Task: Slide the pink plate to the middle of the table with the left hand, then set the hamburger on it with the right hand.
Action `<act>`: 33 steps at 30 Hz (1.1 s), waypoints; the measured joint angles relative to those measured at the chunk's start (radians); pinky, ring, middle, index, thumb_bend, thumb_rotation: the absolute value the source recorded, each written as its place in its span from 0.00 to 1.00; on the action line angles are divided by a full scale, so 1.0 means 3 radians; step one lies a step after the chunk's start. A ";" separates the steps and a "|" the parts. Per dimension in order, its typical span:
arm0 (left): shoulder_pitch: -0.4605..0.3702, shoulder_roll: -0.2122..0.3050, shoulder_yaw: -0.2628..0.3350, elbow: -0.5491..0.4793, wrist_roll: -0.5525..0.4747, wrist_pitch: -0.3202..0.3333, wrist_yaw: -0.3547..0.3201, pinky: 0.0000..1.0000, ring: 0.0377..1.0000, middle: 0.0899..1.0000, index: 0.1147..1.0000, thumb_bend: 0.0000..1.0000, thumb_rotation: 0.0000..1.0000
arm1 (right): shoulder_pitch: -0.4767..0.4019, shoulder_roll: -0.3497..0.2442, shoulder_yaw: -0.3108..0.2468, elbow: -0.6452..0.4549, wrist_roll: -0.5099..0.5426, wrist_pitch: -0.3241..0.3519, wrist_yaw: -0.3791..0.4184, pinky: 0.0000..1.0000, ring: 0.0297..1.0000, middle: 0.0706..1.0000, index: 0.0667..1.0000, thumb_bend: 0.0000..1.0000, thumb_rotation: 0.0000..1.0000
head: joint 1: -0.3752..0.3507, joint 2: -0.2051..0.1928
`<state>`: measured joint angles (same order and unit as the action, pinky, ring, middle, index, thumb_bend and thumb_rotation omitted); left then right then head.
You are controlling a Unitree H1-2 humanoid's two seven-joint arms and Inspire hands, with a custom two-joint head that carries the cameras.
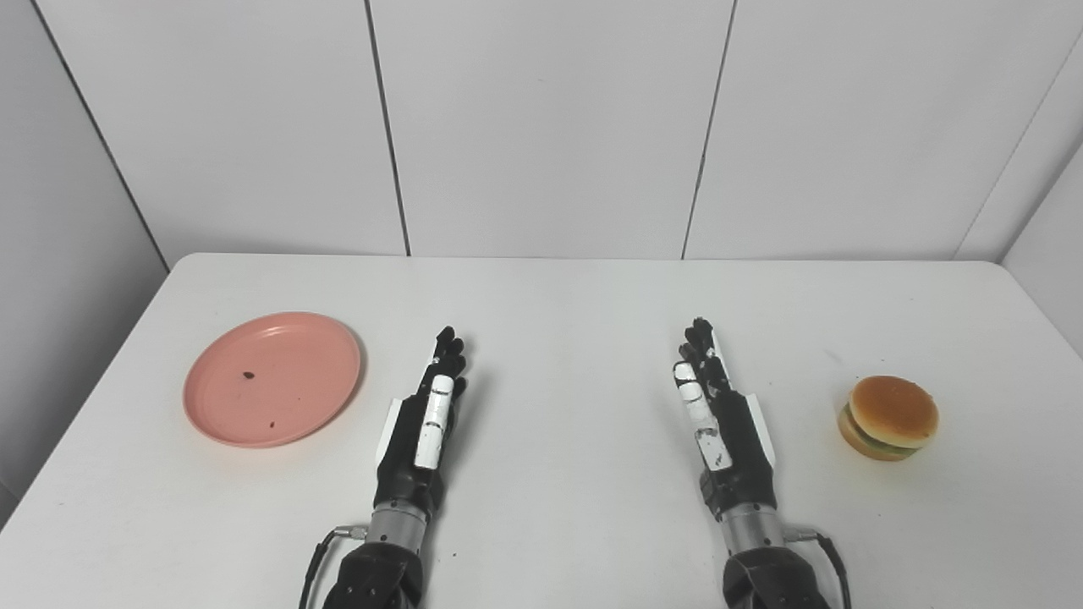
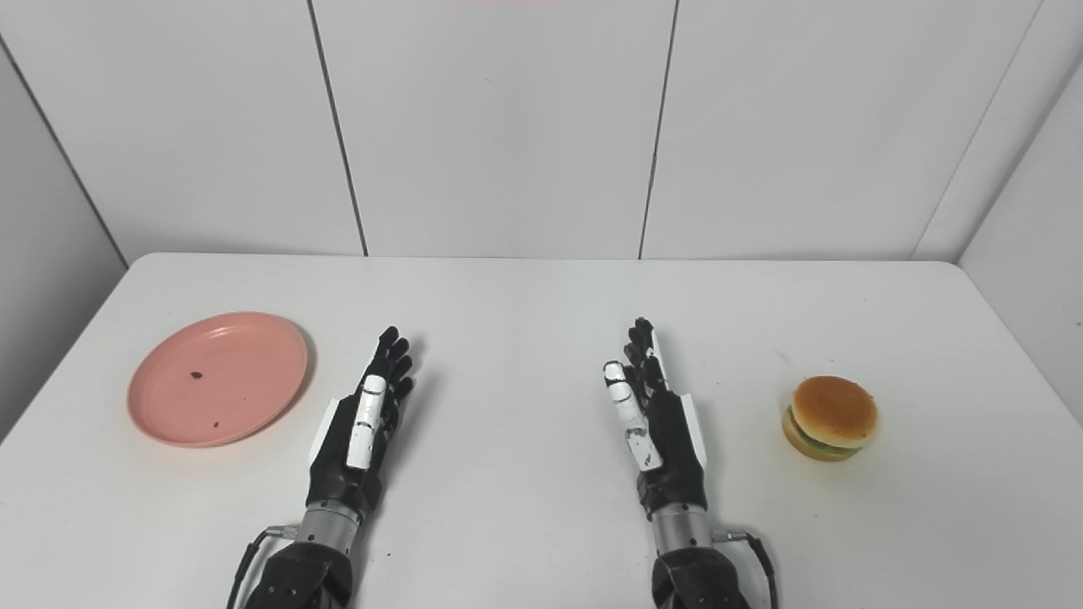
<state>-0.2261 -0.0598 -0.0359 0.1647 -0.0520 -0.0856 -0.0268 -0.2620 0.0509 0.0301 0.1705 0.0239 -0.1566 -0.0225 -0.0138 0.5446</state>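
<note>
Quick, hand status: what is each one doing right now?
Left hand: open, holding nothing, beside the pink plate without touching it.
Right hand: open, holding nothing, apart from the hamburger.

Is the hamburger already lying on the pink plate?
No, the hamburger sits on the bare table at the right side, far from the pink plate at the left, with both hands between them.
</note>
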 measured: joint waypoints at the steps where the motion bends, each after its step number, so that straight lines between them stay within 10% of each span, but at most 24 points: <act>1: 0.0000 0.0000 0.0000 0.0000 0.0000 0.0000 -0.0002 1.00 1.00 1.00 1.00 0.57 1.00 | 0.0000 0.0000 0.0000 0.0001 0.0000 0.0000 0.0000 1.00 1.00 1.00 1.00 0.57 0.83 | 0.0000 0.0000; 22: 0.0000 0.0003 -0.0003 0.0001 0.0002 0.0005 -0.0019 1.00 1.00 1.00 1.00 0.58 1.00 | -0.0006 -0.0003 0.0001 -0.0005 -0.0026 -0.0001 -0.0007 1.00 0.99 1.00 1.00 0.56 0.81 | -0.0021 0.0010; 33: 0.0000 -0.0026 -0.0049 0.0006 0.0191 0.0010 0.0082 1.00 1.00 1.00 1.00 0.60 1.00 | 0.0004 -0.0092 -0.0012 -0.0029 0.0091 0.0016 0.0084 1.00 1.00 1.00 1.00 0.52 0.86 | 0.0506 -0.0092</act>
<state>-0.2260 -0.0675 -0.0506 0.1666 0.0054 -0.0826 -0.0022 -0.2608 0.0232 0.0264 0.1617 0.0513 -0.1519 0.0027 0.1379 0.5170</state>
